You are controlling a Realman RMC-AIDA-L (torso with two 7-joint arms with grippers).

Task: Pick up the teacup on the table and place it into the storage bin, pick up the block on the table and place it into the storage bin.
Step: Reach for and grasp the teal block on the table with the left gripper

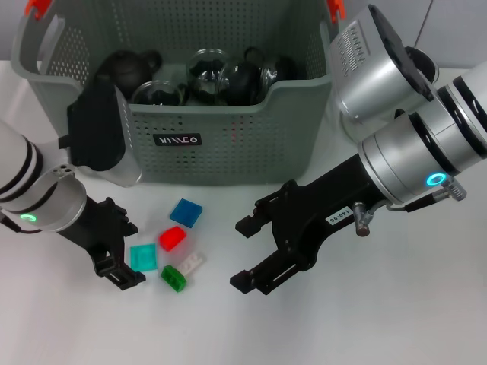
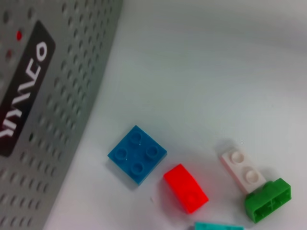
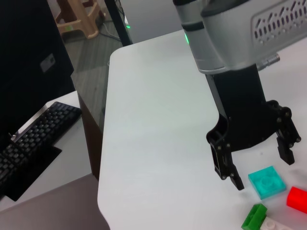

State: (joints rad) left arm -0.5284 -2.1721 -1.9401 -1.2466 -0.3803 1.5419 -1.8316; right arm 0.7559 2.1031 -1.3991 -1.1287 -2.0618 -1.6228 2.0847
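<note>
White table [image 1: 396, 319] up close carries the left pincer [image 1: 122, 262], spread and empty, just beside the flat teal plastic block [image 1: 142, 256], nearer than the spread right pincer [image 1: 251, 255], with the grey-green perforated plastic storage bin [image 1: 228, 137] beyond.

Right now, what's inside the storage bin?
The storage bin holds a dark teapot and several glass carafes with black handles. Its front wall hides the lower contents, so any teacup or block inside cannot be seen.
</note>
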